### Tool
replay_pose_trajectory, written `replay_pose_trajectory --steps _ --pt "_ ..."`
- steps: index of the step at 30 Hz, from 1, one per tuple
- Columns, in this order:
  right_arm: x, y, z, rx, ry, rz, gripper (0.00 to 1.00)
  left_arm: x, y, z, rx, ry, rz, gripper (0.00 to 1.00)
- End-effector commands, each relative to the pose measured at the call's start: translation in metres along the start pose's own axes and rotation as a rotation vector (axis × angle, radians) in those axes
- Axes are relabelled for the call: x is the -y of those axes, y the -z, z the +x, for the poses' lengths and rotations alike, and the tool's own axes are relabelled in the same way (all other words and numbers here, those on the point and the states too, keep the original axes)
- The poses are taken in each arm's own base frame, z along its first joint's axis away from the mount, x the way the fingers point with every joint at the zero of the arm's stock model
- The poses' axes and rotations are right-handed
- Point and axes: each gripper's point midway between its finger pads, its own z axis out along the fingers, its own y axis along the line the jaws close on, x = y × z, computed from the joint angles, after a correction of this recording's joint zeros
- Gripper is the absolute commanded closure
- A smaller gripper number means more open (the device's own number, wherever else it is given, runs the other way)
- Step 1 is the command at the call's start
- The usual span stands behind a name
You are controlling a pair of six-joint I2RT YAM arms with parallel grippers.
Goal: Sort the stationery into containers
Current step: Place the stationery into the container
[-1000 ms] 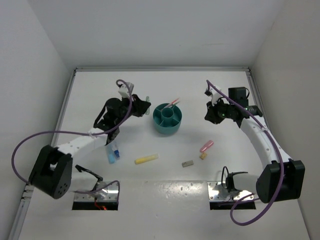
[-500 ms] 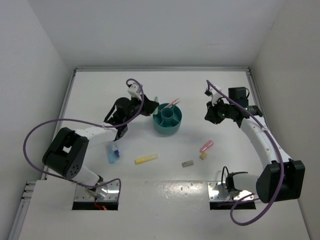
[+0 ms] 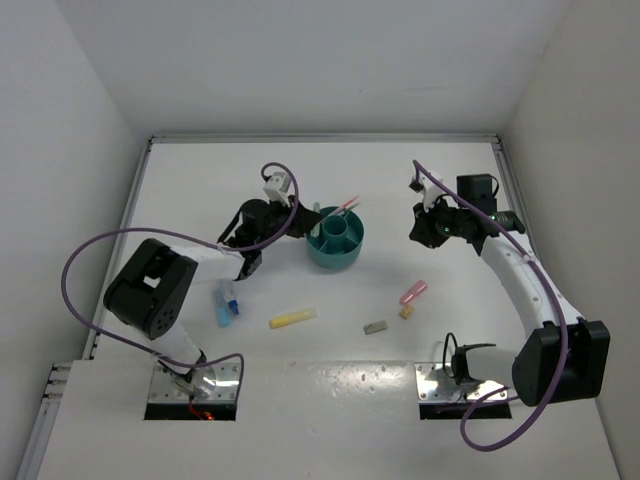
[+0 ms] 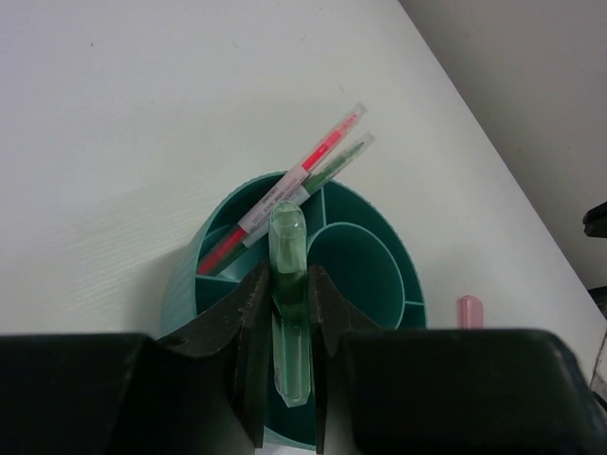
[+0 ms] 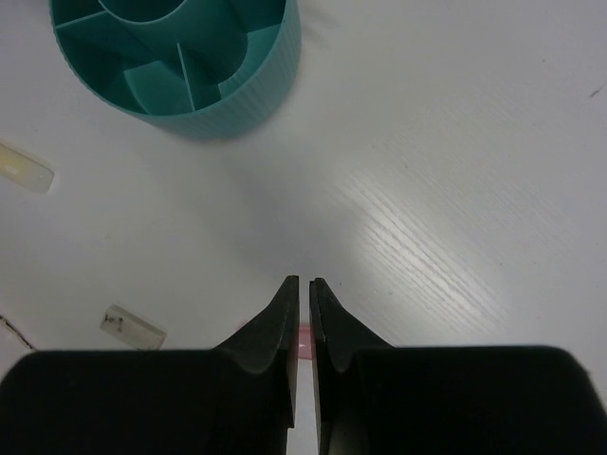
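My left gripper (image 4: 285, 284) is shut on the mint marker (image 4: 287, 313) and holds it over the left rim of the round teal organiser (image 4: 379, 265), which also shows in the top view (image 3: 335, 250). The pink pen (image 4: 313, 166) and green pen (image 4: 346, 161) lean in a ring compartment. In the top view my left gripper (image 3: 300, 220) is at the organiser's left edge. My right gripper (image 5: 303, 284) is shut and empty, above the table right of the organiser (image 5: 218, 95). The blue marker (image 3: 226, 305), yellow marker (image 3: 292, 319), pink marker (image 3: 413, 292), tan block (image 3: 406, 312) and grey block (image 3: 375, 327) lie on the table.
White walls stand on the left, back and right of the table. The arm bases and their metal plates (image 3: 195, 385) are at the near edge. The yellow marker (image 5: 24, 169) and grey block (image 5: 133, 327) also show in the right wrist view.
My left gripper has moved right with the mint marker, from left of the organiser to over its rim. The right arm has not moved.
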Motion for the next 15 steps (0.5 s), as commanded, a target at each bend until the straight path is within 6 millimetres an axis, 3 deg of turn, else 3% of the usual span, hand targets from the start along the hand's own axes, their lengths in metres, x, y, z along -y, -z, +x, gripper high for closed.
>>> replay_pose_trajectory --steps 1,9,15 --pt "0.003 0.01 -0.025 0.069 0.053 0.015 0.91 0.012 -0.008 -0.016 0.059 -0.002 0.045 0.77" --pt "0.003 0.01 -0.025 0.069 0.053 0.015 0.91 0.006 -0.012 -0.014 0.041 -0.005 0.014 0.63" --pt "0.004 0.01 -0.024 0.066 0.053 0.023 0.91 0.014 -0.011 -0.036 0.07 -0.041 0.013 0.64"
